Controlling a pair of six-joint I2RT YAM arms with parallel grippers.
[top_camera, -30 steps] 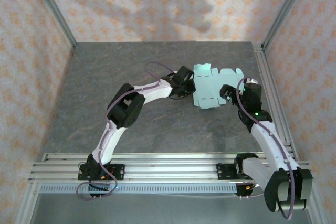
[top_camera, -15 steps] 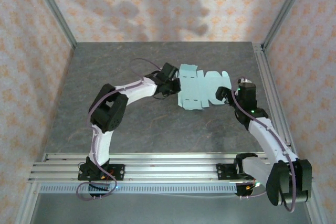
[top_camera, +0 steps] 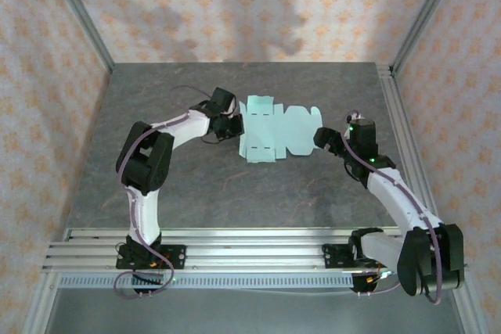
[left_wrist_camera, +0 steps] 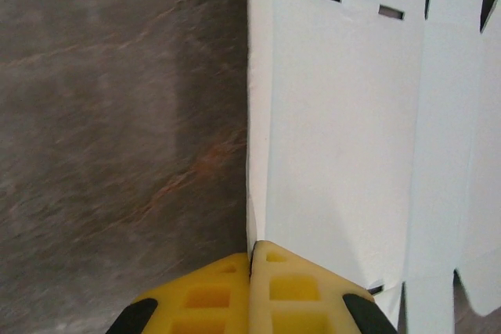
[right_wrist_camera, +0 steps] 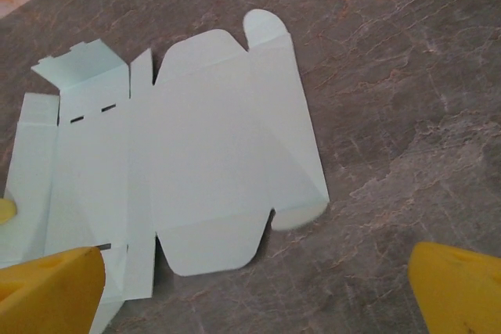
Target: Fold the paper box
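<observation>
Lying flat: paper box (top_camera: 274, 132) | table (top_camera: 235, 189) grey, marbled | walls (top_camera: 235, 5) orange-patterned

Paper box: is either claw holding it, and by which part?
Left claw pinches the left edge of the paper box; right claw is open, holding nothing.

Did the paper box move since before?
Yes. The paper box has slid left, farther from the metal rail on the right.

I see a pale mint-blue thin card paper box (top_camera: 274, 132) on my dark grey marbled table top (top_camera: 235, 193) veined rust-brown, yellow moulded finger pads (left_wrist_camera: 293, 303), peach walls (top_camera: 235, 13) patterned with orange florets
</observation>
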